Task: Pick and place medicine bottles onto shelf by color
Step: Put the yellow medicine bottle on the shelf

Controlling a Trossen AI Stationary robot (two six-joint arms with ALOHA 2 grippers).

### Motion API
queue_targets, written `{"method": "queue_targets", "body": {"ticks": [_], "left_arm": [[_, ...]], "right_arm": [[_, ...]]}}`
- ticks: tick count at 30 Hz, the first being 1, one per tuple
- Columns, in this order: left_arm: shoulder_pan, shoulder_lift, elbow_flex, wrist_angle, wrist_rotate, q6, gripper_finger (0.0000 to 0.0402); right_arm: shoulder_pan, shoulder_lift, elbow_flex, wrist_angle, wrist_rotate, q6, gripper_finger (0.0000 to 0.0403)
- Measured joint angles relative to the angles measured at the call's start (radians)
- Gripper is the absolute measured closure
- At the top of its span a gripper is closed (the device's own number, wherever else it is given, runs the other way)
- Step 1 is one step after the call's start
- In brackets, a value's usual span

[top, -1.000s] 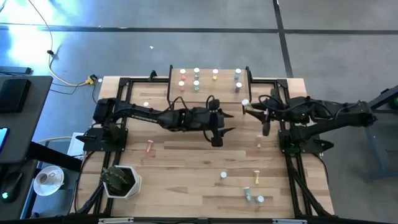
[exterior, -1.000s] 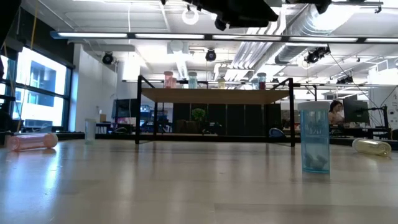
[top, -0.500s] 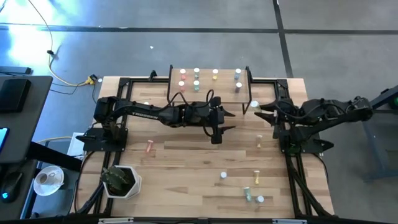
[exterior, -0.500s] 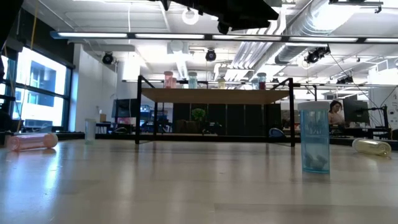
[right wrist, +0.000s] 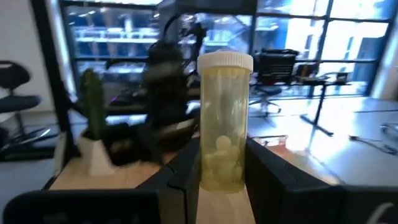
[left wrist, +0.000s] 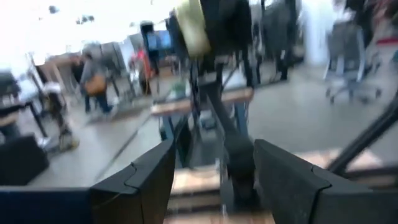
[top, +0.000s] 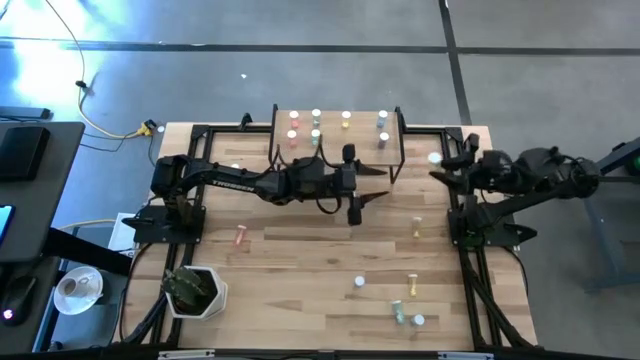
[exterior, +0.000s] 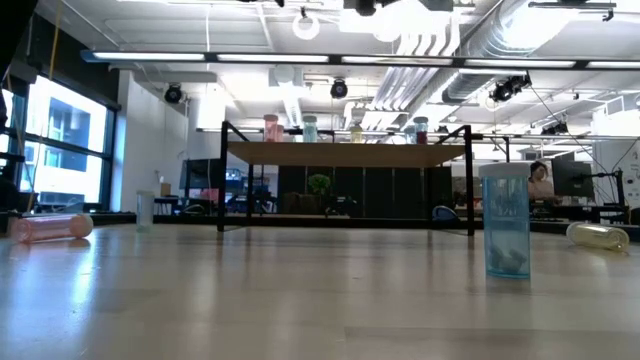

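Yellow medicine bottle (right wrist: 224, 121) is pinched upright in the right gripper (top: 437, 166), up in the air off the shelf's (top: 338, 140) right end; left gripper (top: 372, 184), fingers spread and empty, hovers just in front of that shelf

I count seven medicine bottles (top: 294, 117) standing on the one shelf (top: 362, 133): two red, two green, one yellow and two blue-grey. About six more lie on the table (top: 300, 262) in front of the shelf. My right gripper (top: 437, 163) holds one yellow bottle (right wrist: 222, 124).
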Motion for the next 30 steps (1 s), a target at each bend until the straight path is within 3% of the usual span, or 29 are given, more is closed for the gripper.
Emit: {"method": "queue_targets", "body": {"ticks": [6, 10, 17, 30], "left_arm": [[0.000, 0.000, 0.000, 0.106, 0.126, -0.064, 0.0194], [-0.001, 0.000, 0.000, 0.102, 0.131, -0.129, 0.0194], [-0.009, 0.000, 0.000, 0.101, 0.151, -0.157, 0.0194], [-0.027, 0.000, 0.000, 0.041, 0.151, -0.157, 0.0194]], "right_arm": [[0.000, 0.000, -0.119, 0.096, -0.060, 0.021, 0.0313], [0.000, 0.006, -0.217, 0.300, -0.132, 0.013, 0.0313], [0.000, 0.079, -0.342, 0.522, -0.150, 0.024, 0.0313], [0.000, 0.281, -0.363, 0.728, -0.156, 0.029, 0.0313]]}}
